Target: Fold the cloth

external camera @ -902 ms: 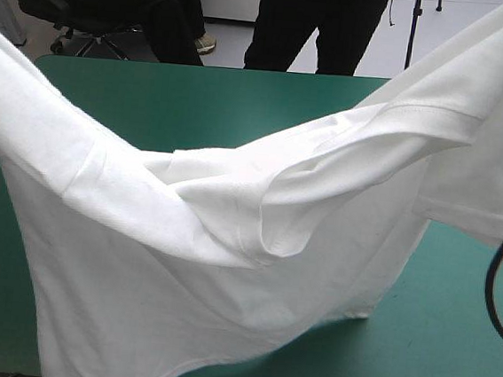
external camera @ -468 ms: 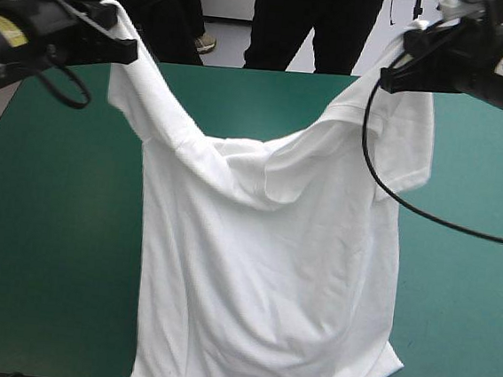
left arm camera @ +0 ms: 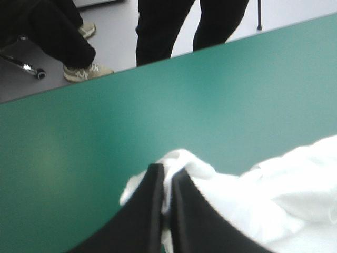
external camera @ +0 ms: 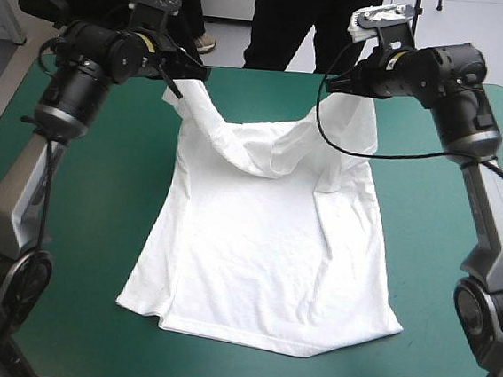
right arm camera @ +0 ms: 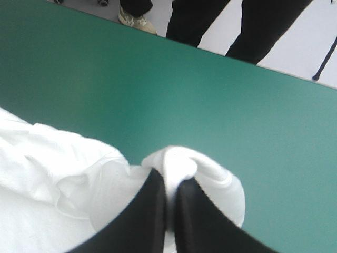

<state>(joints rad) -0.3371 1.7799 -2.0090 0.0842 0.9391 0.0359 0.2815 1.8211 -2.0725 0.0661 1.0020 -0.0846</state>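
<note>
While half-aloft — T-shirt (external camera: pixel 263 252), teal-green cover (external camera: pixel 79 225) all around

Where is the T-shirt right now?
In the high view the T-shirt lies mid-table, its near hem flat on the teal-green cover, its far end held up by the left gripper and the right gripper.

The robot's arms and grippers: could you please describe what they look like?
Both the left arm and the right arm are black and rounded near the wrist, with grey segments and round black joints lower down. A small yellow label marks the left wrist. The left gripper and right gripper each have two broad black fingers curved like fins.
</note>
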